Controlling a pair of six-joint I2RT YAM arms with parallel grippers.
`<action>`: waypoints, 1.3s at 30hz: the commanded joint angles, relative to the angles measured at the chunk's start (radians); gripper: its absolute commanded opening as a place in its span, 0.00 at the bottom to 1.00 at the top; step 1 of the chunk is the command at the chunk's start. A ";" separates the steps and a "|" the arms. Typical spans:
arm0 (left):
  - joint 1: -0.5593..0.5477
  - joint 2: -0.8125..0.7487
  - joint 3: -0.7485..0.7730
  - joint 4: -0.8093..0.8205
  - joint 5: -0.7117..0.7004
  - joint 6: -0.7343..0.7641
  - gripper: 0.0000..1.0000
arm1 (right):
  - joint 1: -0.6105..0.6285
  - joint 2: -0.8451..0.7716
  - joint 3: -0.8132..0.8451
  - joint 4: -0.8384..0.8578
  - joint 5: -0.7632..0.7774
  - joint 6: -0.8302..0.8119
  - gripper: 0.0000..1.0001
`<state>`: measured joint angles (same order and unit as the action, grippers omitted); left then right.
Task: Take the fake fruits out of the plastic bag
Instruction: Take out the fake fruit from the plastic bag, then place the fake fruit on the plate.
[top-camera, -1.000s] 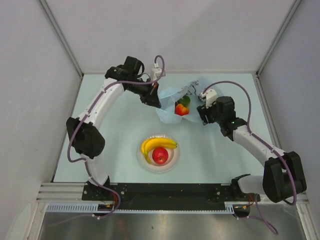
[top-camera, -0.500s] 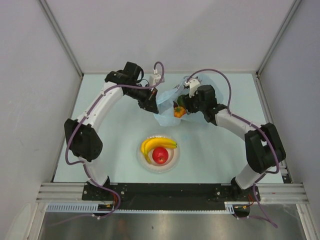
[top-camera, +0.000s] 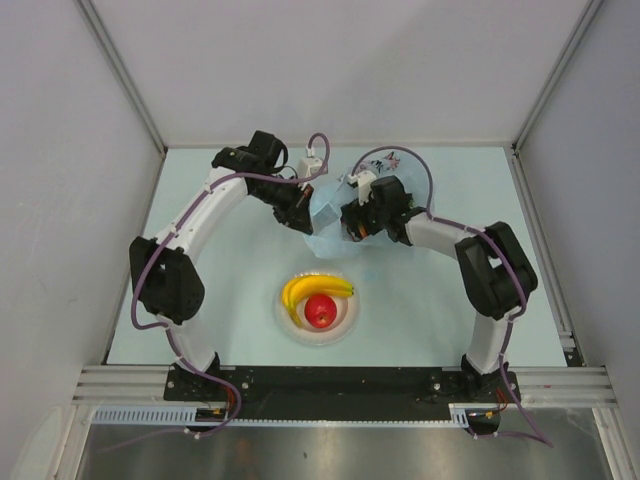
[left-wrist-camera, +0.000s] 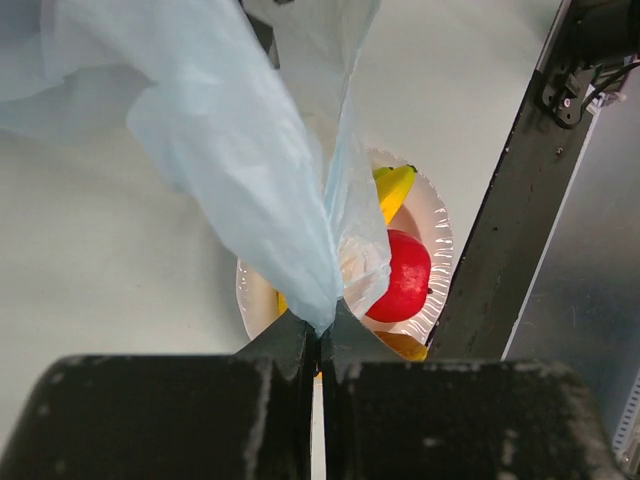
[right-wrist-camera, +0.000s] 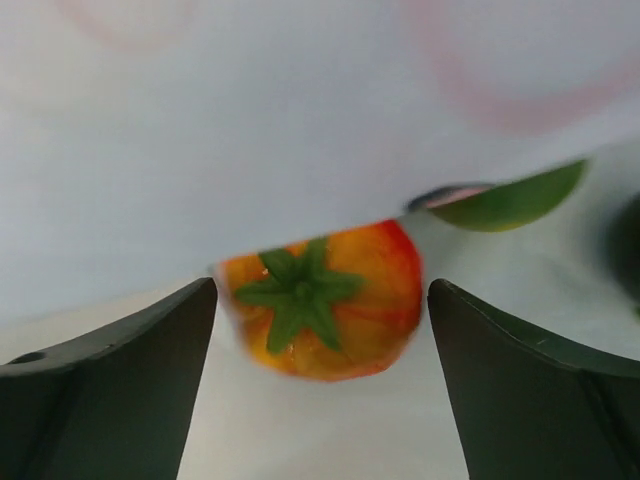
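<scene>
The light-blue plastic bag (top-camera: 330, 215) lies at the table's back middle. My left gripper (top-camera: 303, 215) is shut on the bag's edge (left-wrist-camera: 300, 230) and holds it lifted. My right gripper (top-camera: 350, 222) is open inside the bag's mouth, its fingers either side of an orange-red fruit (right-wrist-camera: 322, 298) with a green calyx, not touching it. A green fruit (right-wrist-camera: 510, 200) shows just behind. A yellow banana (top-camera: 312, 289) and a red apple (top-camera: 320, 311) lie on the white plate (top-camera: 345, 325); they also show in the left wrist view, the apple (left-wrist-camera: 405, 275) and the banana (left-wrist-camera: 393, 190).
The white plate sits at the table's front middle, below the bag. Grey walls enclose the table on three sides. A dark rail (top-camera: 330, 380) runs along the near edge between the arm bases.
My right arm has swung left from beside the bag into its mouth, now around the orange-red fruit. My left gripper has kept hold of the bag's edge, shifting slightly.
</scene>
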<state>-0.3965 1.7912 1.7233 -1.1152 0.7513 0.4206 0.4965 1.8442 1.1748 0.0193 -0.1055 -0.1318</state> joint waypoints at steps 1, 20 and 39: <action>-0.004 -0.055 0.004 0.008 -0.003 0.030 0.00 | 0.024 0.078 0.078 -0.041 0.052 0.012 0.93; -0.005 0.020 0.068 0.067 0.033 -0.046 0.00 | -0.033 -0.259 0.109 -0.303 -0.183 -0.251 0.34; -0.005 0.085 0.142 0.097 0.039 -0.094 0.00 | 0.103 -0.520 -0.222 -0.614 -0.592 -0.974 0.35</action>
<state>-0.3973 1.8946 1.8565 -1.0306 0.7708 0.3233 0.5472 1.3296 0.9485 -0.5758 -0.5743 -0.9768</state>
